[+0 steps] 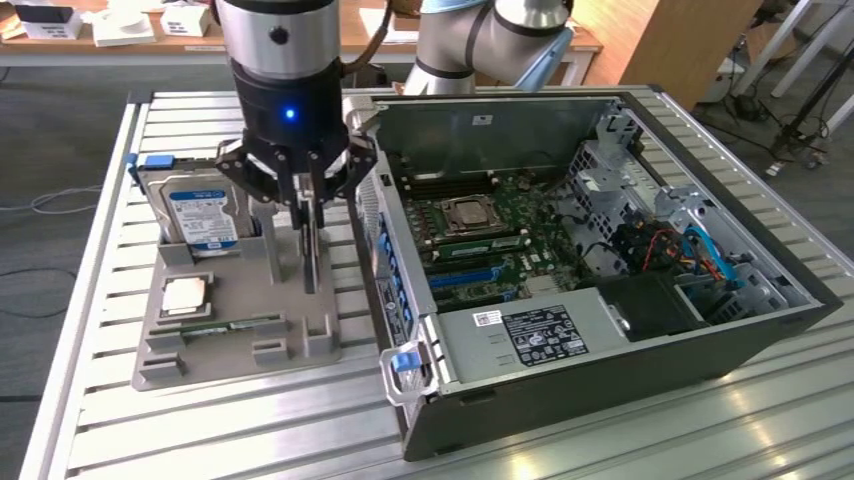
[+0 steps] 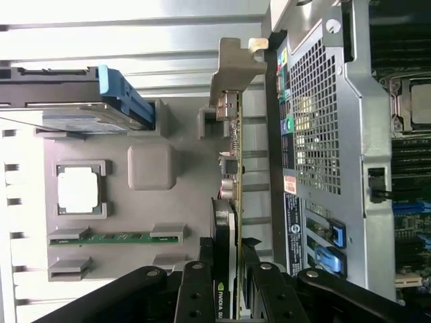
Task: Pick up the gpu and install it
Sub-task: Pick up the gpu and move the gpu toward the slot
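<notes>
Finding: the gripper (image 1: 307, 200) stands over the grey fixture tray (image 1: 200, 350), at the tray's edge nearest the open computer case (image 1: 601, 330). Its fingers (image 2: 195, 289) are closed against both faces of the gpu (image 1: 310, 255), so the card is clamped between them.

Position of the task item: the gpu is directly under the end effector, edge-on in the exterior view. In the wrist view it runs away from the fingertips toward the back of the tray. Its long axis appears to lie across the gripper's own axis, roughly level, with the silvery bracket (image 2: 236, 67) at the far end beside a slotted holder block (image 2: 215, 118). Whether the lower edge is seated in the holder or already clear of it cannot be told.

Surroundings: a hard drive (image 1: 200, 215) stands at the tray's far corner. A processor (image 1: 184, 297) lies flat and a green memory stick (image 1: 220, 325) stands on edge, well apart from the card. The case's perforated rear wall (image 2: 316, 121) is just beside the card and runs parallel to its face.
</notes>
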`<move>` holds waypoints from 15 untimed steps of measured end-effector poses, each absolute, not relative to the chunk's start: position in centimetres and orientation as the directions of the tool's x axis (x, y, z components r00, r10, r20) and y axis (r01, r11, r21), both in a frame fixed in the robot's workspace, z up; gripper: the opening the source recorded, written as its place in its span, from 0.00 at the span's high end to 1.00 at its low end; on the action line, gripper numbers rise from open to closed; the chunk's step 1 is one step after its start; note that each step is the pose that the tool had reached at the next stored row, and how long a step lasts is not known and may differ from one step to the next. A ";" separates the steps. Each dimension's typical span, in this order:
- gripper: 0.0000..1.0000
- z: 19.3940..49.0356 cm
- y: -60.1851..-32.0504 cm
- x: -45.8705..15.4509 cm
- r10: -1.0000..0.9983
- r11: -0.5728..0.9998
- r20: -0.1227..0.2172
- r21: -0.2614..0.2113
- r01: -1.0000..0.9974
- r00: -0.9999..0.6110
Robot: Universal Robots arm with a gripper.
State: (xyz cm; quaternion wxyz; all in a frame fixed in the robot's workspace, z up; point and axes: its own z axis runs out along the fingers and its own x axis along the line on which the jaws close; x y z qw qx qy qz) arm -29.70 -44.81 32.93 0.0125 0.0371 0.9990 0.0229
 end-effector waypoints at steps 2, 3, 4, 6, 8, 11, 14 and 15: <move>0.73 33.8 -44.8 -29.7 0.075 0.996 -0.023 0.047 0.074 -0.997; 0.73 34.3 -44.8 -29.7 0.075 0.996 -0.023 0.046 0.074 -0.997; 0.73 34.8 -44.8 -29.7 0.075 0.996 -0.023 0.047 0.073 -0.997; 0.73 35.7 -44.8 -29.7 0.075 0.996 -0.023 0.047 0.073 -0.997; 0.73 36.6 -44.8 -29.7 0.075 0.996 -0.023 0.047 0.073 -0.997; 0.73 38.0 -44.8 -29.7 0.075 0.996 -0.023 0.046 0.073 -0.997; 0.73 39.3 -44.8 -29.7 0.075 0.996 -0.023 0.047 0.073 -0.997; 0.73 39.7 -44.8 -29.7 0.075 0.996 -0.023 0.047 0.073 -0.997</move>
